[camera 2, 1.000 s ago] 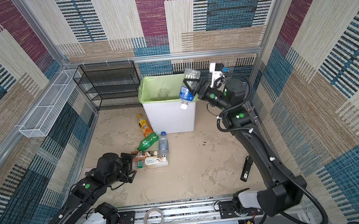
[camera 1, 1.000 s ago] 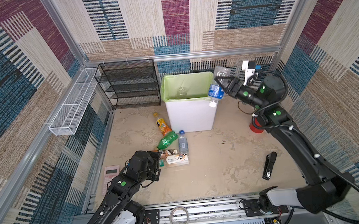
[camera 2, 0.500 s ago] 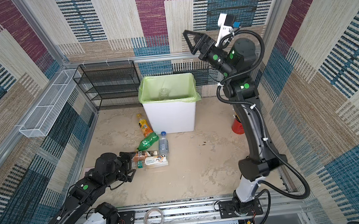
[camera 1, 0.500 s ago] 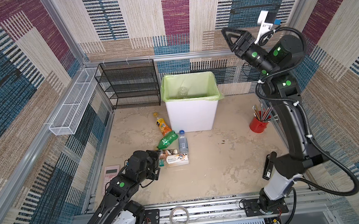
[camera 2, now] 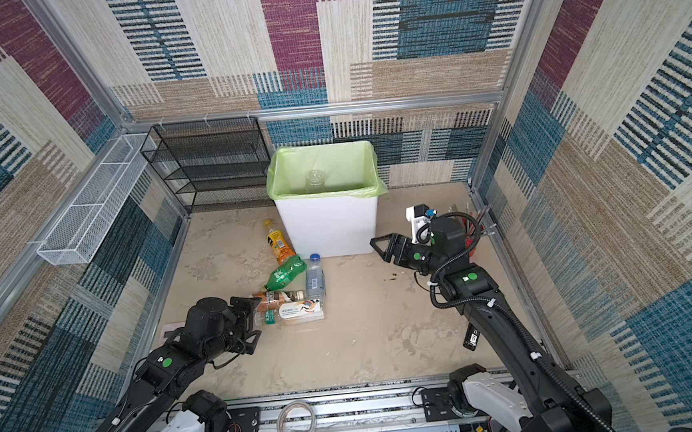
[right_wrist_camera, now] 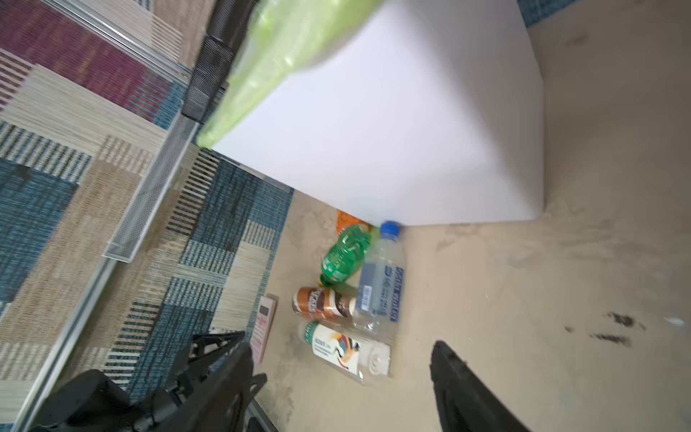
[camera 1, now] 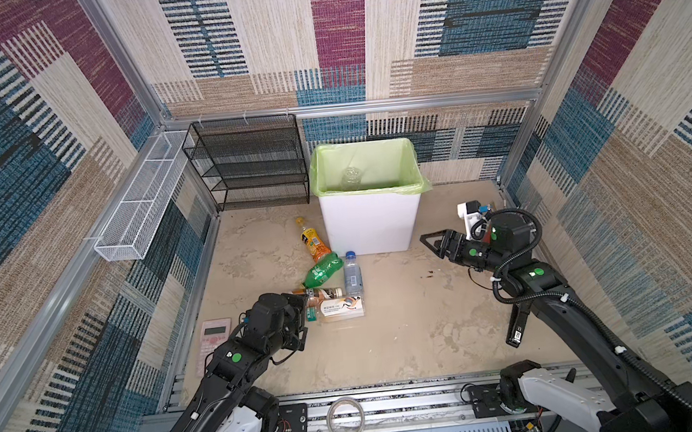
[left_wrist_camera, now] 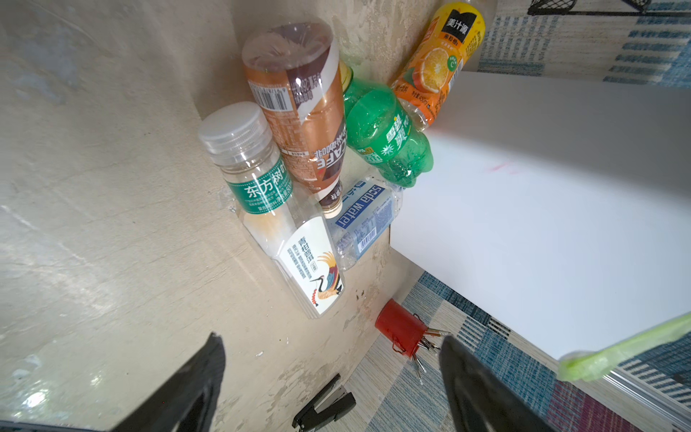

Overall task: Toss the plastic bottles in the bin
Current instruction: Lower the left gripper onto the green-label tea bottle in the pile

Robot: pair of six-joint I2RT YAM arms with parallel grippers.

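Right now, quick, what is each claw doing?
Left claw: open, holding nothing.
Right claw: open, holding nothing.

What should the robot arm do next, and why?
Probably ease the left end effector forward around the nearest bottle and close. The end effector is open and empty, and that bottle lies right before it on the floor, not yet in the bin.

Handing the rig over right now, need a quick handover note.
Left gripper: jaws open, empty, low beside the white-labelled bottle.
Right gripper: jaws open, empty, above the floor right of the bin.
Done: at least one clear bottle in the bin.
Left to do: five bottles on the floor by the bin: orange juice bottle, green bottle, water bottle, brown coffee bottle, white-labelled bottle.
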